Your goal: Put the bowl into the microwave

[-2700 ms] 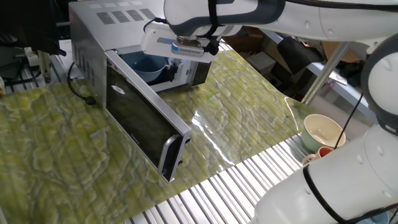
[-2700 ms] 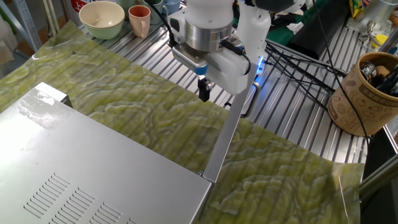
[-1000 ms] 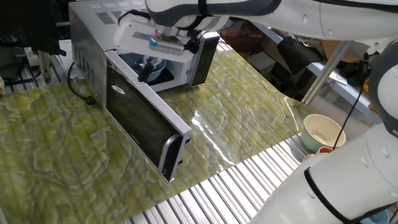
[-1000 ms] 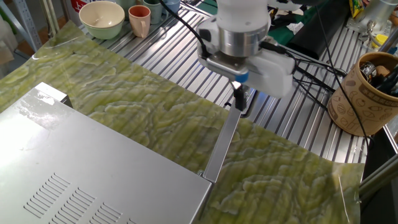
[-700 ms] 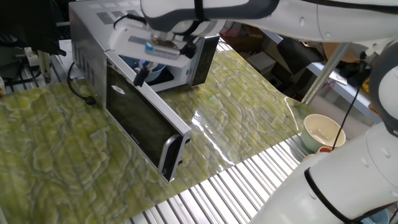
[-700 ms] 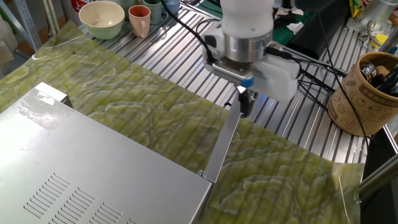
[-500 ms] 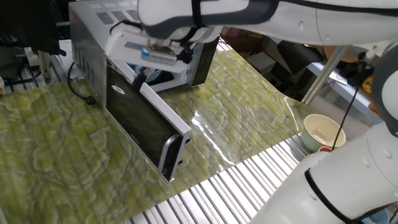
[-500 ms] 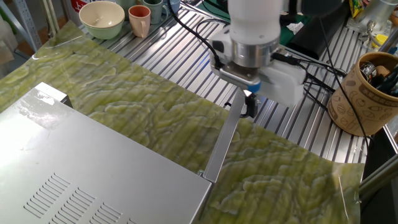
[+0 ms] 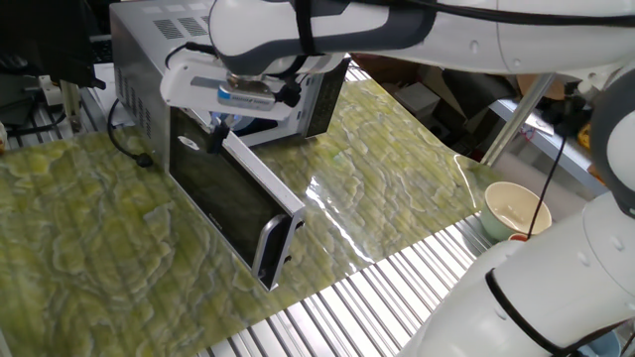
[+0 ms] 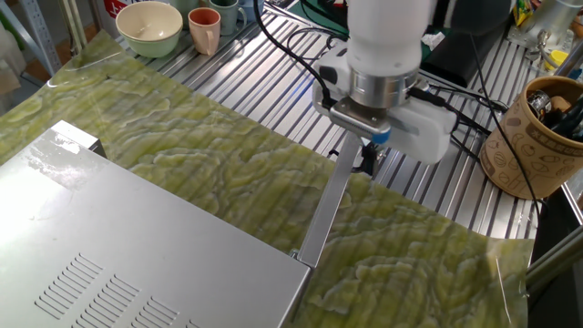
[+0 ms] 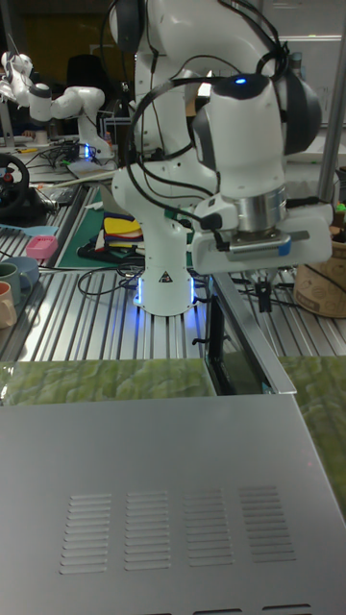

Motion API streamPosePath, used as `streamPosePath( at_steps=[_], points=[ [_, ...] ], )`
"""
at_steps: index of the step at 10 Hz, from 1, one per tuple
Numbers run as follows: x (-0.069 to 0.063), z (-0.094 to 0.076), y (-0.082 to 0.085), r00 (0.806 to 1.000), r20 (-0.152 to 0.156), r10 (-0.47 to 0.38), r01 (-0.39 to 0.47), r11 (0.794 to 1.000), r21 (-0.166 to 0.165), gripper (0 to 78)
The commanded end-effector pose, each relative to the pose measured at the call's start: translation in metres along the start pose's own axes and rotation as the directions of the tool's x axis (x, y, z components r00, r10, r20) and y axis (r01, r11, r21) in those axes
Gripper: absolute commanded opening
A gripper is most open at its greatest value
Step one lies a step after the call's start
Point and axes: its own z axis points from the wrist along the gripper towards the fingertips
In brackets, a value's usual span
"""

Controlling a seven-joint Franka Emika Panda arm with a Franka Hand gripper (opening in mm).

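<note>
The gripper (image 9: 214, 142), shut, hangs at the microwave door (image 9: 226, 193) top edge, probably to push it shut.

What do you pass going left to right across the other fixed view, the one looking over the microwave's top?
Microwave → cream bowl → pink cup → open microwave door → hand → brown patterned pot.
</note>
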Motion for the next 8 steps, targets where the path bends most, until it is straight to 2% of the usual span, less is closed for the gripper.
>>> streamPosePath(
  at_steps=[1, 2, 5, 8],
  points=[
    [-0.005, 0.001, -0.002, 1.0, 0.011, -0.027, 0.027, 0.998, 0.058, 1.1],
    [-0.006, 0.001, -0.003, 1.0, 0.011, -0.028, 0.028, 0.998, 0.06, 1.1],
    [-0.014, 0.005, -0.009, 0.998, 0.022, -0.051, 0.049, 0.995, 0.092, 1.1],
    [-0.02, 0.007, -0.014, 0.997, 0.031, -0.067, 0.064, 0.993, 0.099, 1.1]
  ],
)
